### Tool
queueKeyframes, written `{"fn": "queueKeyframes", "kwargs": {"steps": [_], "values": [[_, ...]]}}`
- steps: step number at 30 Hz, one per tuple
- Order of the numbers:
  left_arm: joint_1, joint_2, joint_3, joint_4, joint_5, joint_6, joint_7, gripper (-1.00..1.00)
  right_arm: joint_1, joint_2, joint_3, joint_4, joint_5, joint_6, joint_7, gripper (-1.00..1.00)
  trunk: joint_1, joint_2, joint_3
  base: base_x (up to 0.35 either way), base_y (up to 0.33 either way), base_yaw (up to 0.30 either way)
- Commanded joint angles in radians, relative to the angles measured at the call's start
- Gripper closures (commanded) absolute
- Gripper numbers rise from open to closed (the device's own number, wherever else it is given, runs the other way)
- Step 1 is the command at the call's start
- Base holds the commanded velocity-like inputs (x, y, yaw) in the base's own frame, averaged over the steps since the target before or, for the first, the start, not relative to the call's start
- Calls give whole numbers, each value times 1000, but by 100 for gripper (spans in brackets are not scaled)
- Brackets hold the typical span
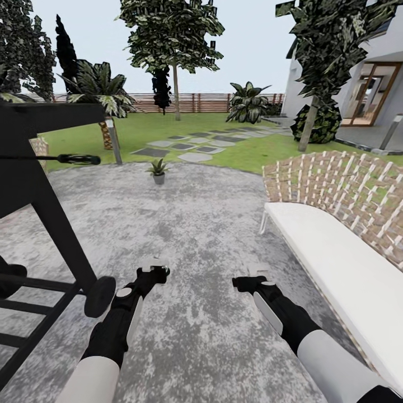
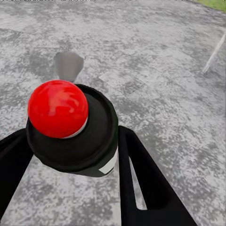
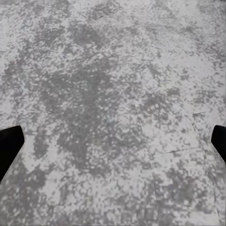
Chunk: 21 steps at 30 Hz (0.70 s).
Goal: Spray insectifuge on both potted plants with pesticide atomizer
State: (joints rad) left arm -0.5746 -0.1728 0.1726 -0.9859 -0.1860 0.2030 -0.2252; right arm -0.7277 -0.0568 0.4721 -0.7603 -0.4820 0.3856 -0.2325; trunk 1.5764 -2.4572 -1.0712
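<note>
Left wrist view: the left gripper clamps the pesticide atomizer, red dot up, over the patio. The right gripper hangs spread, empty. At twelve o'clock, far off, one potted plant stands.

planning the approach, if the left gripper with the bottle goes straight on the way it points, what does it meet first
Probably the paved patio: the left gripper, shut on the pesticide atomizer, points down at bare paving. Depth is unclear.

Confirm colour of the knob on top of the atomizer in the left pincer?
Red, a glossy dome on the pesticide atomizer held in the left pincer; left wrist view shows it best.
</note>
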Motion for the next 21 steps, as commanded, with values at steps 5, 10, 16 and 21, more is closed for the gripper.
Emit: {"fn": "queueKeyframes", "kwargs": {"steps": [5, 10, 16, 21], "values": [[-1, -2, 5, -2, -10, 4, -9, 100, -1, -2, 6, -2, -10, 4, -10, -100, 0, 0, -1, 339, 0, 0], [-1, -2, 5, -2, -10, 4, -9, 100, 0, -2, 6, -2, -10, 4, -10, -100, 0, 0, -1, 339, 0, 0], [-1, -2, 5, -2, -10, 4, -9, 100, -1, -2, 7, -2, -10, 4, -10, -100, 0, 0, -1, 339, 0, 0], [-1, -2, 5, -2, -10, 4, -9, 100, -1, -2, 7, -2, -10, 4, -10, -100, 0, 0, -1, 339, 0, 0]]}}
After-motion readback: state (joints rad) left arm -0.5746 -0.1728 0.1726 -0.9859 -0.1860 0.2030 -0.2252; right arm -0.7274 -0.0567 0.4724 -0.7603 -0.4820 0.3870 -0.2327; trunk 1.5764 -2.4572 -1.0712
